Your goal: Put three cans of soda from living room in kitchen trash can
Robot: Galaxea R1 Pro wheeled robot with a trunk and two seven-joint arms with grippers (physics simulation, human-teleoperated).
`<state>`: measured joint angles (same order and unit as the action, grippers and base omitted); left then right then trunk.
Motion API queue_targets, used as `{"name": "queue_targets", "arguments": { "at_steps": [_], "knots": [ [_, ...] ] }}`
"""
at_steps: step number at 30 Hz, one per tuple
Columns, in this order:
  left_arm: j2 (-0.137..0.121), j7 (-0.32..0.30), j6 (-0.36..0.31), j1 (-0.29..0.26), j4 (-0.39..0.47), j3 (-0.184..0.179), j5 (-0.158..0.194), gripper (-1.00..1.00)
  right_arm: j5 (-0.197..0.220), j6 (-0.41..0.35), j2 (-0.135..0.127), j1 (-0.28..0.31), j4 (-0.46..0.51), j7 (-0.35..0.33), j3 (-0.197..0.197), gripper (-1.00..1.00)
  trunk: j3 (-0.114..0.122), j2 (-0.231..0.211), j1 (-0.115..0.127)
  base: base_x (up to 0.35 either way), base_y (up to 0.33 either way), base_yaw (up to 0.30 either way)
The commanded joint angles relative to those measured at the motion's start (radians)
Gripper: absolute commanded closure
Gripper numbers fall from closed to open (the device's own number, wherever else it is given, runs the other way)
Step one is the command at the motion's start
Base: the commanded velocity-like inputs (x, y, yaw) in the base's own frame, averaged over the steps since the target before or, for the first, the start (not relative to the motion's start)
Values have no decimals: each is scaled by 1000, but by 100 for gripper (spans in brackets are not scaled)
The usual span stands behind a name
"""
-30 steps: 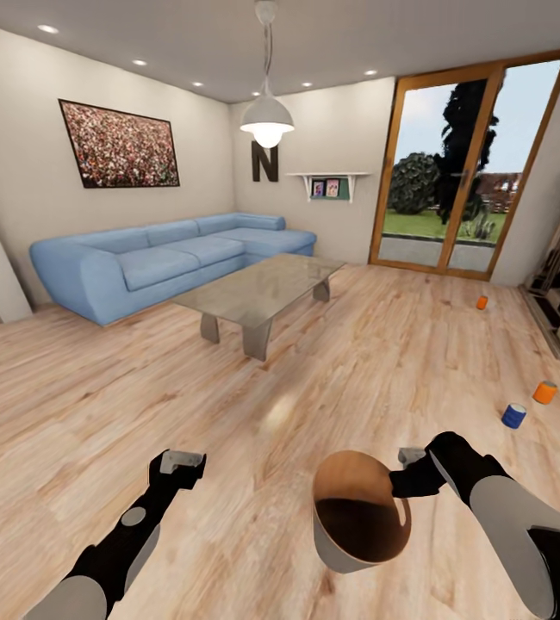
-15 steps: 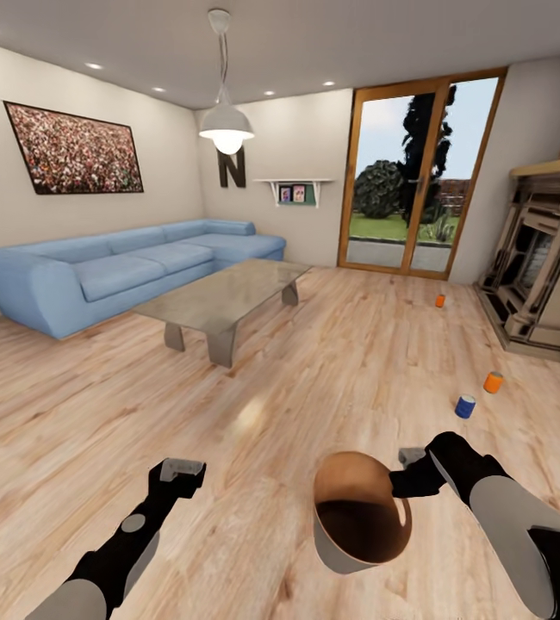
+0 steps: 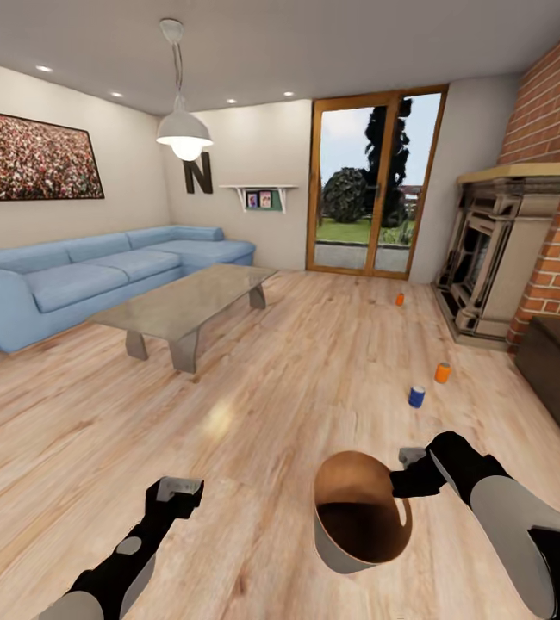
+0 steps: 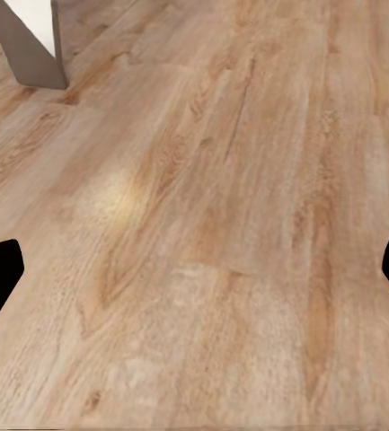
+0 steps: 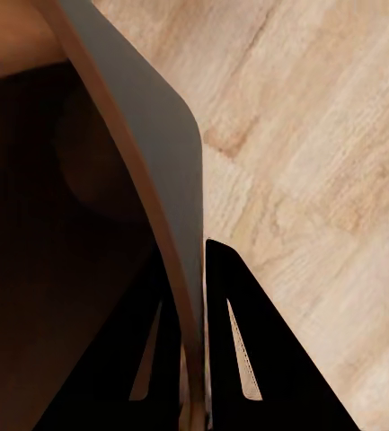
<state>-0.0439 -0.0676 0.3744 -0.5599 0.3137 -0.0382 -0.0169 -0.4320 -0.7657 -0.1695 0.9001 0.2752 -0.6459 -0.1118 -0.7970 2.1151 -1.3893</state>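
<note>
Nothing binned yet: the right gripper (image 3: 398,472) is clamped on the trash can (image 3: 359,512) rim, left gripper (image 3: 181,488) wide open, empty; three soda cans (image 3: 416,396) near the fireplace (image 3: 495,250).

You see an evenly bright room: a lit pendant lamp (image 3: 184,133) and daylight through the glass door (image 3: 375,185), soft floor glare, wide-angle stretching at edges.

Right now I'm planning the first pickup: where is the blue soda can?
In the head view, the blue soda can stands on the floor ahead-right, beside an orange can, before the fireplace.
</note>
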Motion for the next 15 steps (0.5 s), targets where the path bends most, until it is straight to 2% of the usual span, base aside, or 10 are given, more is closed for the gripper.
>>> {"name": "queue_targets", "arguments": {
  "at_steps": [1,3,4,6,8,15],
  "knots": [
    [0,-1,4,0,-24,0,-2,-100,22,-8,0,0,0,-6,-8,100,1,0,0,-141,-206,-189],
    [1,-1,23,0,-95,0,-3,-100,22,-9,0,1,0,-6,-8,100,4,0,0,-162,-198,-189],
    [1,-1,32,0,-104,0,-3,-100,22,-9,0,1,0,-6,-8,100,5,0,0,-130,-188,-188],
    [2,0,58,0,-117,0,-3,-100,23,-9,0,1,0,-6,-8,100,7,0,0,-85,-169,-187],
    [1,2,126,0,-133,0,-4,-100,23,-9,1,1,0,-6,-7,100,10,0,0,-35,-94,-181],
    [1,3,163,0,-141,0,-6,-100,23,-9,2,1,0,-6,-7,100,18,0,0,34,-21,-166]
  ]
}}
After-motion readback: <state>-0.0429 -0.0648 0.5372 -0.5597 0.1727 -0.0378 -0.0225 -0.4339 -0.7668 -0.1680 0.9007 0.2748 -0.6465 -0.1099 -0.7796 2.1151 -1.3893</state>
